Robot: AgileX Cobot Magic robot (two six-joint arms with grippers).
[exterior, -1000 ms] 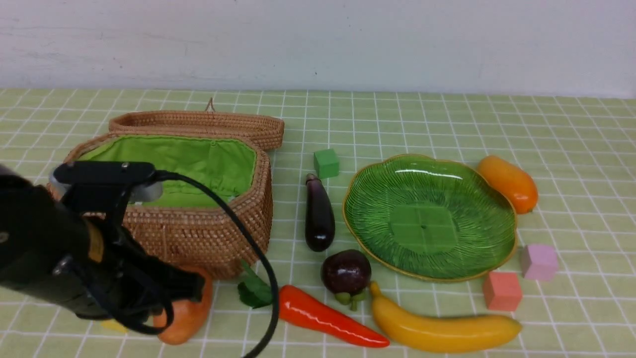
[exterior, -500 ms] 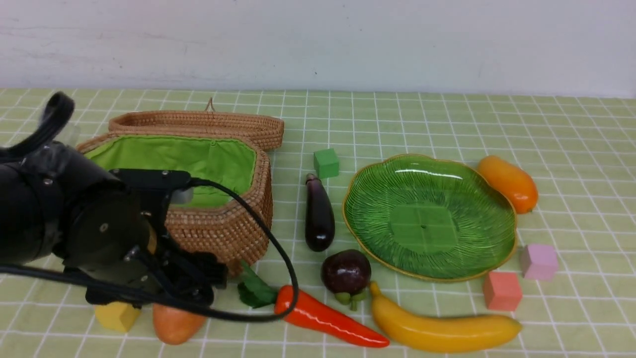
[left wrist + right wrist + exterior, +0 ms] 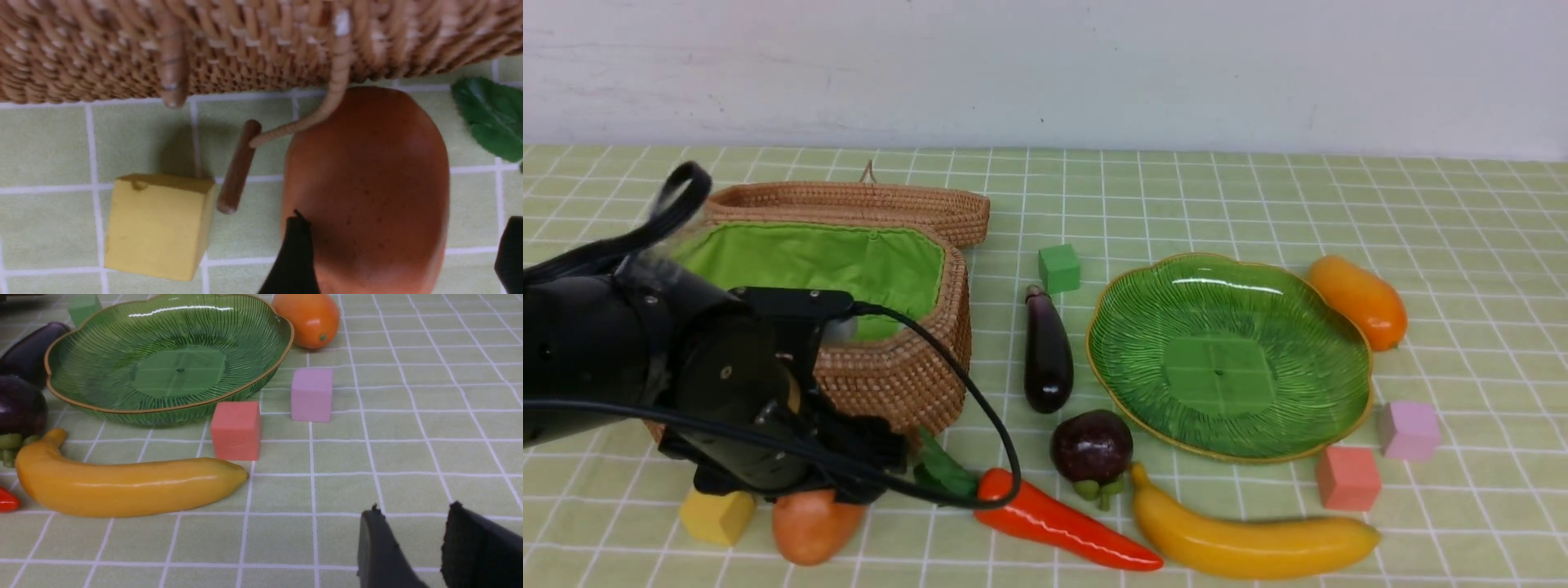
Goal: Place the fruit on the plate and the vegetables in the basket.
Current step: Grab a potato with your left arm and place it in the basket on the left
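By the near left corner of the tabletop [image 3: 1462,245], just before the basket [image 3: 894,384], the potato [image 3: 367,179] sits inside the left pincer [image 3: 402,265], spread wide; smooth, rigid, rounded and probably light, it seems best gripped across its broad middle.

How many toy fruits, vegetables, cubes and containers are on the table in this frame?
Fruits: 3 (banana, mango, mangosteen)
Vegetables: 3 (potato, red pepper, eggplant)
Cubes: 4 (green cube, pink cube, red cube, yellow cube)
Containers: 2 (wicker basket, green plate)
Total: 12
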